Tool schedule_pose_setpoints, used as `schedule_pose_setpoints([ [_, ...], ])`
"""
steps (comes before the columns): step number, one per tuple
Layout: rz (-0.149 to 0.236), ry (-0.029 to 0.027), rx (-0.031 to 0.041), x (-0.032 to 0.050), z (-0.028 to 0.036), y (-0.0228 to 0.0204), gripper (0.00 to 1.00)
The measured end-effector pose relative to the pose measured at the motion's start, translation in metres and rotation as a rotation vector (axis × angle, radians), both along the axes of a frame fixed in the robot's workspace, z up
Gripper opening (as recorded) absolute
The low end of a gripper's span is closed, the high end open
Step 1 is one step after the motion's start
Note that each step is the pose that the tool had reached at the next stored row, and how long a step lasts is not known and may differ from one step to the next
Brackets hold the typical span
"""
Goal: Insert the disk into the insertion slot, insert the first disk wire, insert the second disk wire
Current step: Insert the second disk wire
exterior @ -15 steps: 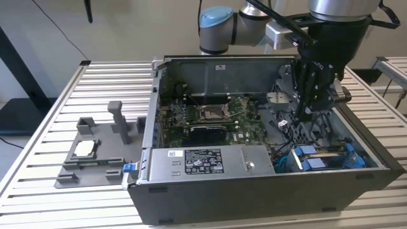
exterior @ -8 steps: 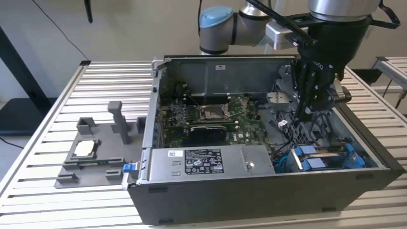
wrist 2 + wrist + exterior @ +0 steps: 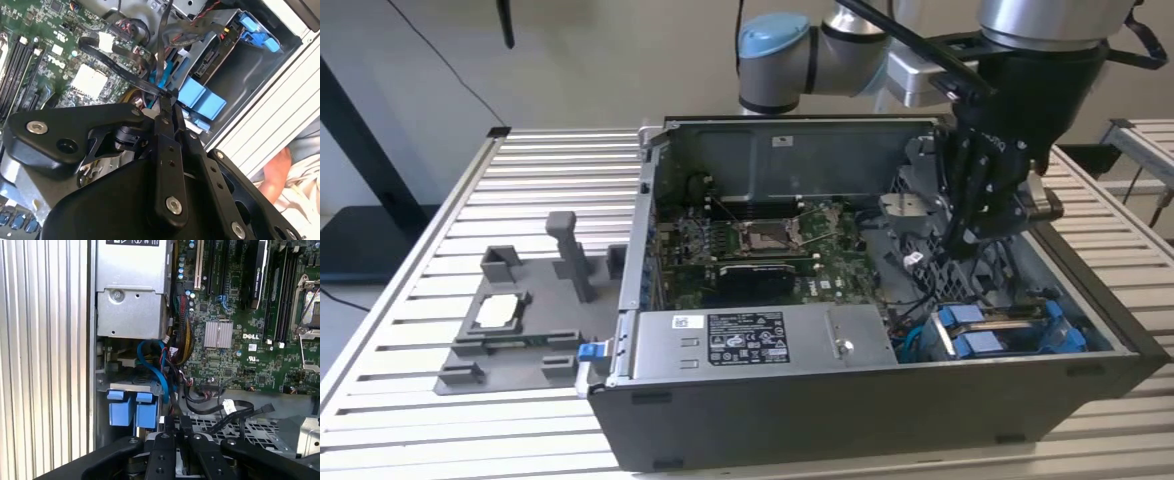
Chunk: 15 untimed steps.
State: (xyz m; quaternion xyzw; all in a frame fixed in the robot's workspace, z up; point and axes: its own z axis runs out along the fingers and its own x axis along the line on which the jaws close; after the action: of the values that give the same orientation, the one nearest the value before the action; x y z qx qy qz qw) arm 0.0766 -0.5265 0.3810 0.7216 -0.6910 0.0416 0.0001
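The disk (image 3: 1003,318) lies in its blue carrier inside the insertion slot (image 3: 923,338), the small grey cage at the case's front corner on the exterior view's right. Its blue carrier tabs (image 3: 201,99) (image 3: 132,410) show in both wrist views. My gripper (image 3: 970,240) (image 3: 165,94) (image 3: 178,426) hangs inside the open computer case, a little behind the cage. Its fingers are shut on a thin black disk wire (image 3: 131,76) that loops back toward the motherboard. A second black wire with a free connector (image 3: 267,408) lies across the perforated bracket nearby.
The silver power-supply box (image 3: 754,338) fills the case's front edge beside the cage. The green motherboard (image 3: 754,245) lies behind it. Bundled cables (image 3: 182,340) crowd the space between them. A grey fixture (image 3: 520,320) sits on the slatted table on the exterior view's left. A person's hand (image 3: 280,172) is beyond the case.
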Motion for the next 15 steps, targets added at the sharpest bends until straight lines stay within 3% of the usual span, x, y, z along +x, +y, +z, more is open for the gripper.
schedule_pose_setpoints([
  [4,0.0,0.0202,0.0,0.0062,-0.003,-0.0077,0.16],
  [8,0.0,0.0356,0.0005,0.0114,-0.0063,-0.0169,0.16],
  [15,0.0,0.0452,0.0154,0.0205,-0.0121,-0.0294,0.16],
])
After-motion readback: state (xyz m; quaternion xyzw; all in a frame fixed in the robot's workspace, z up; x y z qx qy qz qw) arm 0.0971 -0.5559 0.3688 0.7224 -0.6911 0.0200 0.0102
